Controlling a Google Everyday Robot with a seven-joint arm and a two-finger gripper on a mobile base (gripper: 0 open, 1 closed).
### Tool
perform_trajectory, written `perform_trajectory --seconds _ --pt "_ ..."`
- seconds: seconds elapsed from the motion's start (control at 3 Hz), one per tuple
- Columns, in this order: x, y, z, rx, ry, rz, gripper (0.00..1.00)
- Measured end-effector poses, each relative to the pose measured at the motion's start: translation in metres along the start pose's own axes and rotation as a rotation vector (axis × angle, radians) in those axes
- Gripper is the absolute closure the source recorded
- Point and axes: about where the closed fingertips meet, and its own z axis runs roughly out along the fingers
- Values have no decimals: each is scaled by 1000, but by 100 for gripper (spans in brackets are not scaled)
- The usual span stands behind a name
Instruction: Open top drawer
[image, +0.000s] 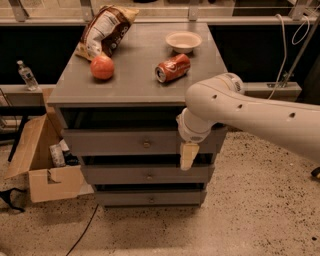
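Observation:
The top drawer (110, 142) is the widest grey front of the three in the grey cabinet (135, 80), with a small round brass knob (146, 144) at its centre. A dark gap shows above its front. Two narrower grey drawers (120, 174) sit below it. My gripper (188, 155) hangs pointing down in front of the right part of the top drawer, to the right of the knob and slightly lower. It holds nothing. My white arm (250, 112) reaches in from the right.
On the cabinet top lie a chip bag (102, 30), a red round fruit (102, 67), a red can on its side (172, 67) and a white bowl (183, 41). An open cardboard box (42, 160) stands at the left, with a water bottle (25, 75) on a ledge.

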Motion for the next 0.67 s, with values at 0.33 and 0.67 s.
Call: perform_trajectory --seconds 0.33,0.67 --pt "10 -14 16 18 34 1 0" --pt "23 -24 33 20 44 28 0"
